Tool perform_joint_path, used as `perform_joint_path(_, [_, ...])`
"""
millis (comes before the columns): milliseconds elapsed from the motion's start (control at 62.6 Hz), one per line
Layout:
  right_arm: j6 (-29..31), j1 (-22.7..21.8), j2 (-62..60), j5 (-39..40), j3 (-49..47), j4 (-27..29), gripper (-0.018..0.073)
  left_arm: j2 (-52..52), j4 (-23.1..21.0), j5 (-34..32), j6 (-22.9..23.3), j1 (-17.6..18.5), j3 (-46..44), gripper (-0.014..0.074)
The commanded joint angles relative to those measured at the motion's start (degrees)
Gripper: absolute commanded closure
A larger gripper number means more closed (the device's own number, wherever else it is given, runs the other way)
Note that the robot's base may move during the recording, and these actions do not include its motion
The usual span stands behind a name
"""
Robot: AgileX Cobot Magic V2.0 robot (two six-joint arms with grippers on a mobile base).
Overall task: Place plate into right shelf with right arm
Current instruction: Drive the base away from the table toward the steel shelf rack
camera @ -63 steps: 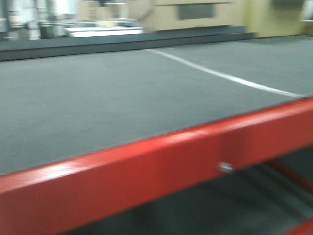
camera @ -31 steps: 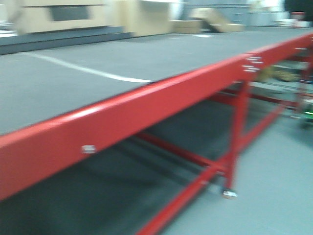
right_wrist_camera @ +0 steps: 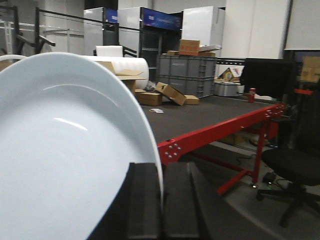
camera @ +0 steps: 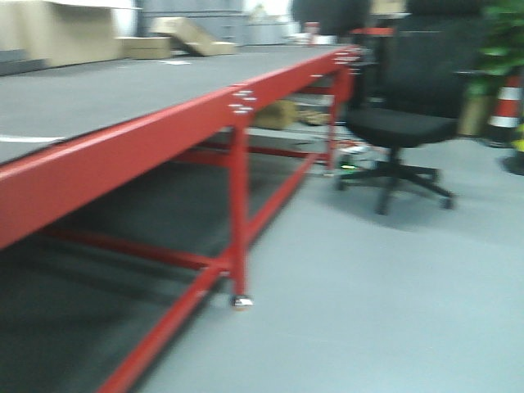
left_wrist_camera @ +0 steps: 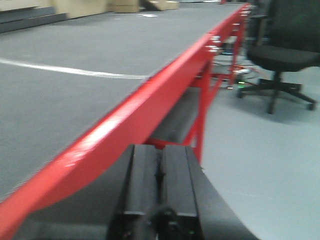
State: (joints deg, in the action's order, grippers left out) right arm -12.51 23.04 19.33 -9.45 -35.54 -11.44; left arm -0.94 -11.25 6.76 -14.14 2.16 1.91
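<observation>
1. Gripping the plate (right_wrist_camera: 65,150) by its rim, the right end effector (right_wrist_camera: 161,172) holds it up on edge. The plate's white face fills the near left of the right wrist view, and a black finger (right_wrist_camera: 144,200) sits on either side of the rim.
2. The left end effector (left_wrist_camera: 161,155) is narrow, its fingers pressed together with only a thin seam between them and nothing held. It hangs near the bench's red front rail.
3. The bench (camera: 164,131) has a red frame and a dark grey top. It runs from near left to far right, and a white line (left_wrist_camera: 75,71) crosses its top.
4. Cardboard boxes (right_wrist_camera: 170,92) and grey crates (right_wrist_camera: 187,75) lie at the bench's far side. Whether the crates rest on it I cannot tell.
5. A black office chair (camera: 397,127) stands on the grey floor to the right of the bench, apart from it.
</observation>
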Motion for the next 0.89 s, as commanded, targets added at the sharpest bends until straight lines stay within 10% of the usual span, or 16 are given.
perform_joint_path(0, [0.4, -0.1, 0.3, 6.1, -1.6, -0.6, 0.0505, -0.7, -0.2, -4.9, 0.1, 0.2, 0.5, 0.0643])
perform_joint_path(878, [0.4, -0.1, 0.4, 5.9, -1.6, -0.6, 0.0505, -0.4, -0.2, -4.9, 0.1, 0.2, 0.5, 0.0643])
